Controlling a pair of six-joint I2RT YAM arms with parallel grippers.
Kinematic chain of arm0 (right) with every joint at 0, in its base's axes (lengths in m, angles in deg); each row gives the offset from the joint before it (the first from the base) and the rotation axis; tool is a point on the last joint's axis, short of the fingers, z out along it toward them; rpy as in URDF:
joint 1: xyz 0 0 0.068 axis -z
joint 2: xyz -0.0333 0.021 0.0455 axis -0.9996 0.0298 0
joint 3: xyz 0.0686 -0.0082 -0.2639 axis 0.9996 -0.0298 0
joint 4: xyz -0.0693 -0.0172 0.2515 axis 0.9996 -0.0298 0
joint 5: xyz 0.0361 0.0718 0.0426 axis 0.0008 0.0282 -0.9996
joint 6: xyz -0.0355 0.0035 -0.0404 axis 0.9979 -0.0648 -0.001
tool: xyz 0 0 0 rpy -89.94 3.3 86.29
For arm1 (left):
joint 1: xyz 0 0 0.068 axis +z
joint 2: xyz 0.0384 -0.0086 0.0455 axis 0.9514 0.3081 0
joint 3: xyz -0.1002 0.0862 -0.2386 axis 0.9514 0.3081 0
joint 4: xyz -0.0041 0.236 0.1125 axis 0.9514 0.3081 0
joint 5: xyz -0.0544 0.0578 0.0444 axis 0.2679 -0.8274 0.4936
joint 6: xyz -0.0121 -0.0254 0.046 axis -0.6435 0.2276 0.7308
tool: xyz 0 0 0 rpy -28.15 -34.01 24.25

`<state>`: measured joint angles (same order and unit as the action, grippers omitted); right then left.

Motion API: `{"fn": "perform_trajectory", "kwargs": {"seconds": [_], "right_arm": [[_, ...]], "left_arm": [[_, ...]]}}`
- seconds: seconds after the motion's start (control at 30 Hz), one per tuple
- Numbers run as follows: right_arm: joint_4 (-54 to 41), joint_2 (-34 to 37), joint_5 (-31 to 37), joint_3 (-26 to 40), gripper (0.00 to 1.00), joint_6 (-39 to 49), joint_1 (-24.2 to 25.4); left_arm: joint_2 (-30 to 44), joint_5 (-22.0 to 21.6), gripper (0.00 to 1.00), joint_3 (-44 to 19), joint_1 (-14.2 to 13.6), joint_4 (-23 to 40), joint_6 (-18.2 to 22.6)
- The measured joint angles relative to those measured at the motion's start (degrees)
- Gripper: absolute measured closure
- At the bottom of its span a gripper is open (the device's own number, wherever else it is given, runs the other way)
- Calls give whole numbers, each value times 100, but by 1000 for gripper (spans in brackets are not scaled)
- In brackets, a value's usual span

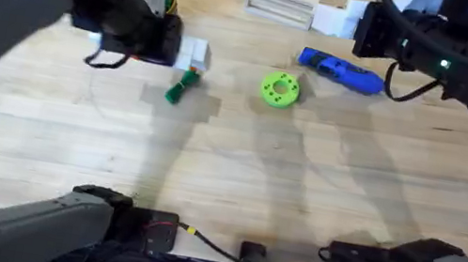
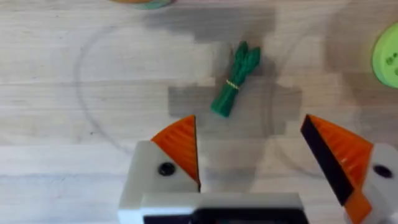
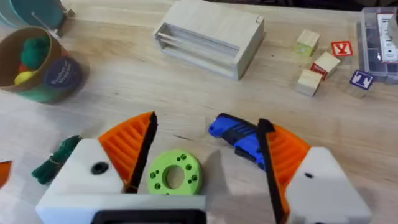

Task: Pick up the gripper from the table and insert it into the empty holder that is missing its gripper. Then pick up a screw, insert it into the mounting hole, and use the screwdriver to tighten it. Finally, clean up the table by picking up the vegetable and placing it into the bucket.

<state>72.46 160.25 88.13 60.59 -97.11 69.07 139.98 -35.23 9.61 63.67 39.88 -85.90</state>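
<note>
On the pale wooden table point(image 1: 322, 174), the job appears to have reached its last stage. The left pincer point(image 2: 252, 152) hangs just above the vegetable point(image 2: 235, 79), a small dark green bundle tied with a thin band, lying loose on the wood; the fingers stand wide apart and hold nothing. The bucket point(image 3: 38, 65), with its orange rim and a round dark label on its side, stands well apart from the vegetable toward the back of the table and already holds a few coloured toy pieces. So the clean-up is not yet done: the vegetable is ungrasped and still has to be carried over and dropped in.

The right pincer point(image 3: 205, 146) is also spread wide and empty, poised over the lime-green disc point(image 3: 175, 173), with the blue screwdriver point(image 3: 239, 135) lying on the table just beyond it. Both wrist views show orange tips seated on the white finger blocks, each with a dark screw spot (which suggests the fitting and screwing steps are complete, though I cannot confirm the tightness).

As for writing, the bucket's label carries pale lettering too small to read. Near the wooden box point(image 3: 210, 36), lettered blocks point(image 3: 341, 48) show a "Y" on red and what looks like a "T" on blue.
</note>
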Motion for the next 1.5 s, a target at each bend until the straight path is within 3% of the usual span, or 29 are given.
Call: {"fn": "perform_trajectory", "kwargs": {"seconds": [0.07,0.1,0.2,0.47,0.73,0.8,0.93,1.07,1.33,1.5], "right_arm": [[0,0,0,0,7,0,0],[-2,0,0,0,7,-2,0],[-2,0,0,0,9,-2,0],[0,0,0,0,9,-2,0],[-2,0,0,0,9,-2,0],[-2,0,0,0,9,-2,0],[0,0,0,0,10,-2,0],[-4,4,0,0,9,-4,0],[-2,4,0,0,9,-4,0],[5,5,0,0,8,-6,0]], "left_arm": [[150,48,7,249,0,-383,13],[338,146,7,717,-2,-970,68],[555,241,8,1317,0,-1622,181],[1038,279,7,1455,0,-2261,239],[1507,307,41,1427,0,-2346,274],[1507,299,159,1427,0,-2348,281],[1509,345,625,1425,4,-2374,301],[1505,444,965,1407,-2,-2392,311],[1507,481,984,1401,-2,-2313,316],[1474,480,986,1267,-2,-1759,316]]}}
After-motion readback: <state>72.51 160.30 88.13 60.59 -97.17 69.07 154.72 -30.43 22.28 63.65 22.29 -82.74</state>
